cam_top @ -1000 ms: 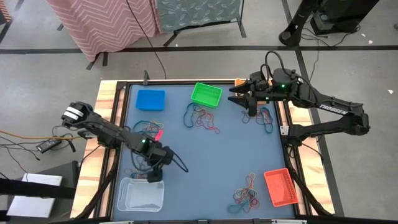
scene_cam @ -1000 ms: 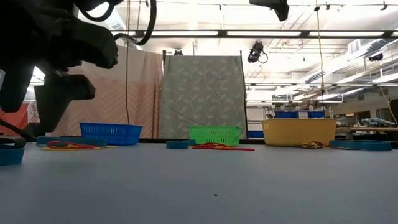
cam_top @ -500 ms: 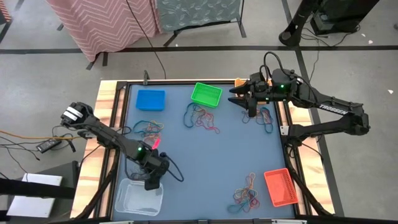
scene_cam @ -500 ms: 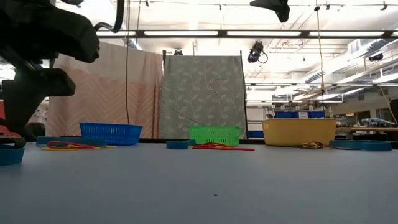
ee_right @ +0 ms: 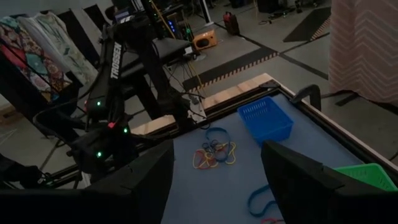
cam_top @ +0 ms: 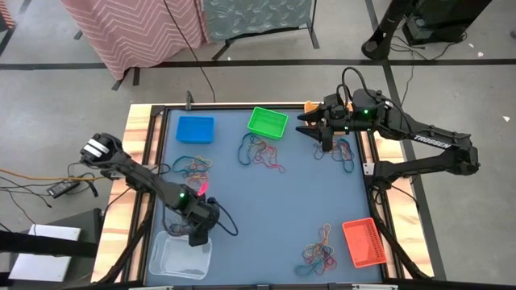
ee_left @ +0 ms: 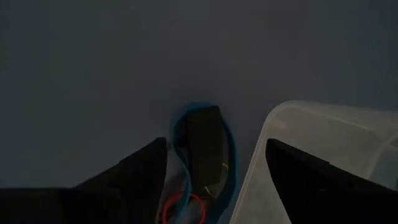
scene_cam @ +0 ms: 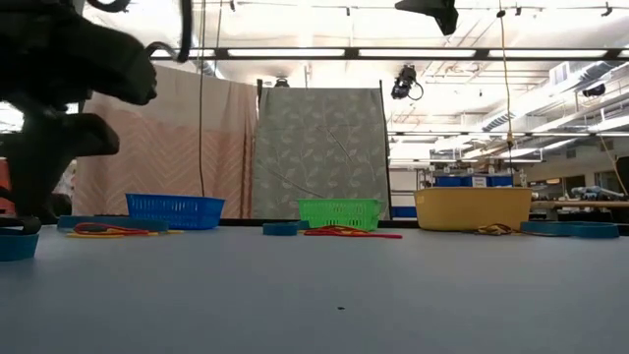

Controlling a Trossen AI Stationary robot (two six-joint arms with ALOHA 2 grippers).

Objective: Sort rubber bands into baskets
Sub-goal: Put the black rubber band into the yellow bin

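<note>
My left gripper (cam_top: 196,234) hangs low over the blue table (cam_top: 266,209) at its near-left part, just at the far rim of the clear white basket (cam_top: 181,258); its fingers (ee_left: 134,177) stand spread, and between them, in my left wrist view, lie a blue rubber band (ee_left: 231,155) and a small red one (ee_left: 185,208) on the mat, apart from the fingers, with the white basket's rounded corner (ee_left: 323,155) just beside them; nothing is pinched. Farther back on the left sits the blue basket (cam_top: 196,129), and near it a loose cluster of bands (cam_top: 192,167) in blue, yellow and red; the same cluster shows in my right wrist view (ee_right: 214,154) beside the blue basket (ee_right: 265,118). Toward the middle the green basket (cam_top: 268,122) stands at the far edge, with a tangle of red, yellow and blue bands (cam_top: 260,153) just in front of it. On the right my right gripper (cam_top: 325,142) waits above the far-right part of the table, fingers (ee_right: 146,180) spread and holding nothing; a few blue bands (cam_top: 345,153) lie on the mat close by it. The yellow-orange basket (scene_cam: 474,207) shows in the low view at the far right; from above my arm mostly hides it. Near the front right corner the red-orange basket (cam_top: 363,242) sits with another heap of mixed bands (cam_top: 318,251) just to its left.
</note>
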